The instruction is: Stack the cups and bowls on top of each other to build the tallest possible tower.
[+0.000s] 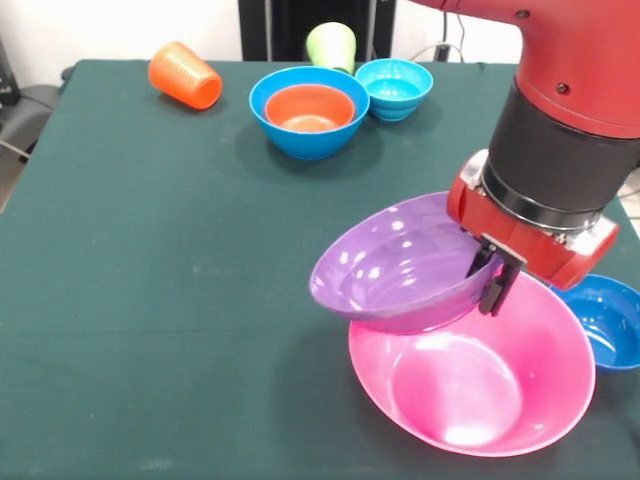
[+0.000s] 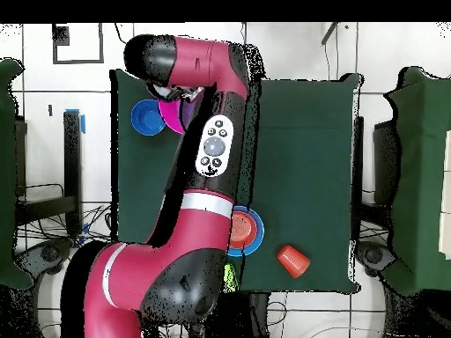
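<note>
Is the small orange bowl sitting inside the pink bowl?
No: the orange bowl sits nested in the medium blue bowl at the far side, away from the pink bowl.

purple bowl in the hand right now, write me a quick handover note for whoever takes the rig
Hand: shut on the purple bowl's rim, bowl tilted over the pink bowl.
Dark blue bowl sits beside the pink one.
Far side: orange bowl nested in the blue bowl, cyan bowl beside it, green cup behind, orange cup on its side.
Done: one nest.
Left: set purple down, stack the rest.
</note>
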